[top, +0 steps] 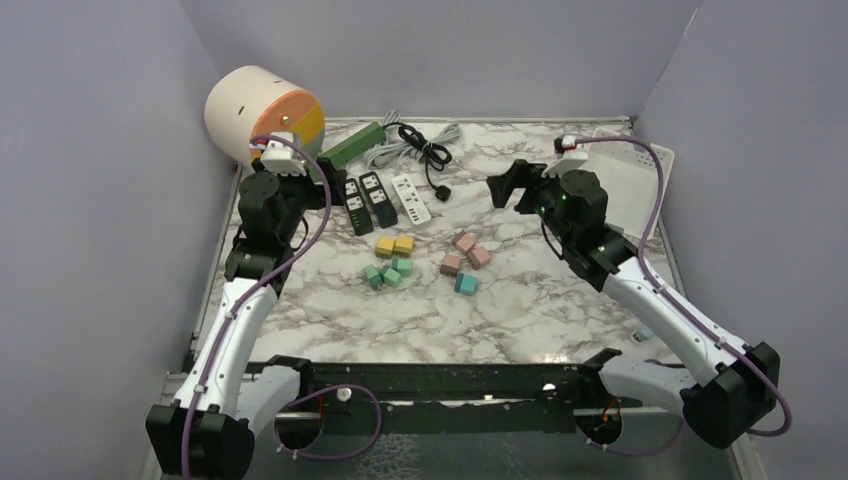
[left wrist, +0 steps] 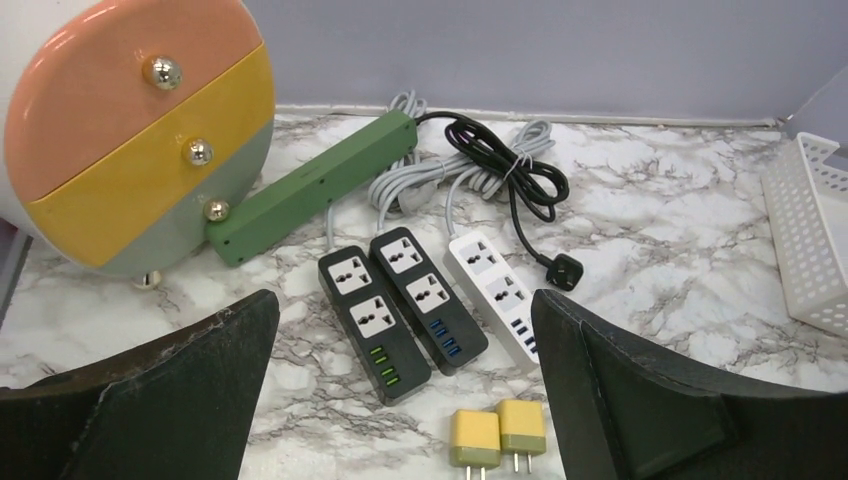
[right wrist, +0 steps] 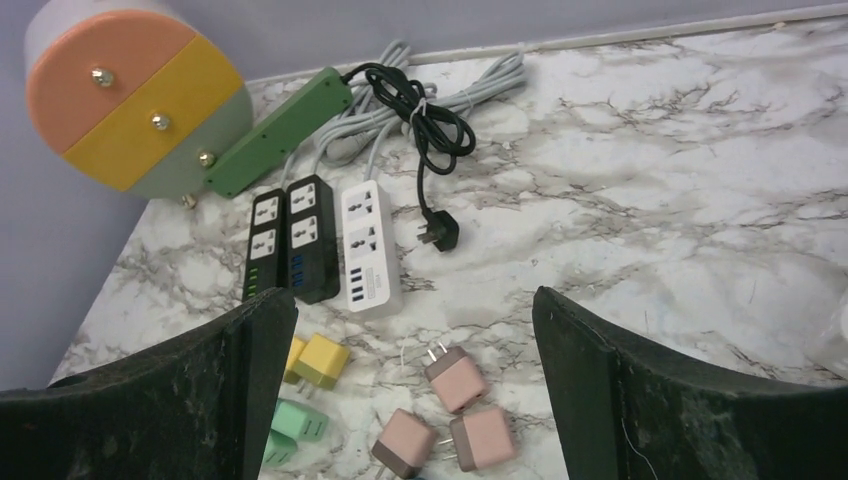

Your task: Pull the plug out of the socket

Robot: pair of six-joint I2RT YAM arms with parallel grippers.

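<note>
Three power strips lie side by side at the back left: two black [left wrist: 375,320] [left wrist: 428,296] and one white [left wrist: 497,292]; every socket on them that shows is empty. A black cord's plug [left wrist: 562,270] lies loose on the marble beside the white strip [right wrist: 368,246]. Small charger plugs are scattered in front: yellow [left wrist: 497,436], pink [right wrist: 456,378], green [right wrist: 300,420]. My left gripper [left wrist: 405,305] hovers open above the black strips [top: 367,203], holding nothing. My right gripper [right wrist: 415,300] hangs open high over the table, also holding nothing.
A long green power strip [top: 352,145] and coiled grey and black cables [top: 420,145] lie at the back. A round drawer cabinet [top: 262,115] stands at the back left corner. A white basket [top: 630,170] sits at the back right. A blue plug [top: 466,284] lies mid-table.
</note>
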